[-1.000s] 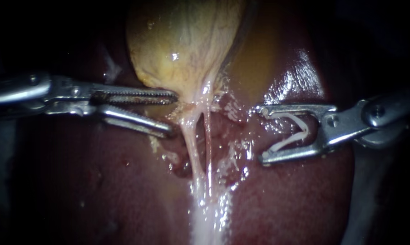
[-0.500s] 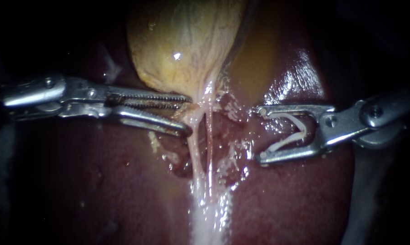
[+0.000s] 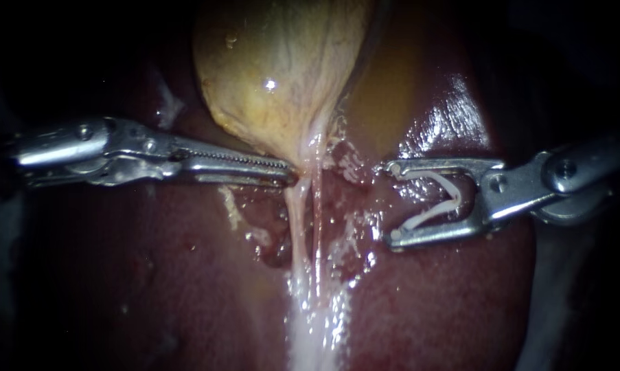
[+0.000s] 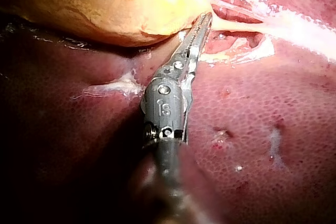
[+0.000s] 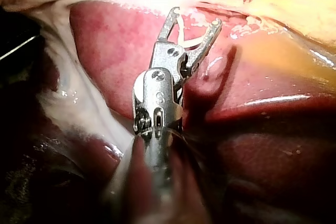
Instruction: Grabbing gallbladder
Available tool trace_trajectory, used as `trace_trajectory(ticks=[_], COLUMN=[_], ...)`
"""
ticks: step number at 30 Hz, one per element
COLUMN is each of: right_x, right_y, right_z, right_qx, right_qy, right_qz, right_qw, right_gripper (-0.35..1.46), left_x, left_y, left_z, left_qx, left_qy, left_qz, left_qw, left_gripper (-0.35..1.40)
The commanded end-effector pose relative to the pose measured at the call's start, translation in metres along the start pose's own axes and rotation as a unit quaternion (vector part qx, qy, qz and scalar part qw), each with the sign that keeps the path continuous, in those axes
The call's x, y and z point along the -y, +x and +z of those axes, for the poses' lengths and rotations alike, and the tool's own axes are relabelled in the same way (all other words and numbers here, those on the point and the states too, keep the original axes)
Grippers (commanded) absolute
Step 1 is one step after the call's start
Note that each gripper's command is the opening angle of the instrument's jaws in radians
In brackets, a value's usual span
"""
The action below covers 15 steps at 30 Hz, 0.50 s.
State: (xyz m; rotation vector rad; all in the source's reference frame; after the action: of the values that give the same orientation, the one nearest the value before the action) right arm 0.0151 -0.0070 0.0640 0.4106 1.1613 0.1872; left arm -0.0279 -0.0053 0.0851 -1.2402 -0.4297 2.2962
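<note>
Since the gallbladder on the liver looks soft, slick, likely tearable, best hold is its tapered neck, where the left instrument hand is pinched; right instrument hand carries a clip.

1. No printed word, label, brand name or sign is appearing on the gallbladder, the liver or the white clip in any view.
2. One small engraved mark is showing on the grey wrist housing of the left instrument, in the left wrist view, sitting between the screws. It is not the only marking of its kind in sight.
3. The right instrument is showing screws and a slot on its housing, with an engraved character like an "S" between them.
</note>
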Motion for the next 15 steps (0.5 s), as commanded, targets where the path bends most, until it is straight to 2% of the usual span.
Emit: trace_trajectory(ticks=[1,3,8,15], right_x=[0.0000,0.0000,0.0000,0.0000], right_y=[0.0000,0.0000,0.0000,0.0000], right_z=[0.0000,0.0000,0.0000,-0.0001], right_qx=[0.000,0.000,0.000,0.000], right_qy=[0.000,0.000,0.000,0.000], right_qz=[0.000,0.000,0.000,0.000], right_qw=[1.0000,1.0000,1.0000,1.0000], right_gripper=[0.49,0.49,0.49,0.49], left_x=[-0.0002,-0.0003,-0.0006,-0.0007], left_y=[-0.0001,0.0000,0.0000,0.0001], left_z=[-0.0001,-0.0003,-0.0006,-0.0010], left_qx=[0.003,0.010,0.018,0.023], left_qy=[0.001,-0.006,-0.012,-0.013], left_qz=[-0.007,-0.016,-0.036,-0.042], left_qw=[1.0000,0.9998,0.9991,0.9988], left_gripper=[-0.28,-0.35,-0.35,-0.35])
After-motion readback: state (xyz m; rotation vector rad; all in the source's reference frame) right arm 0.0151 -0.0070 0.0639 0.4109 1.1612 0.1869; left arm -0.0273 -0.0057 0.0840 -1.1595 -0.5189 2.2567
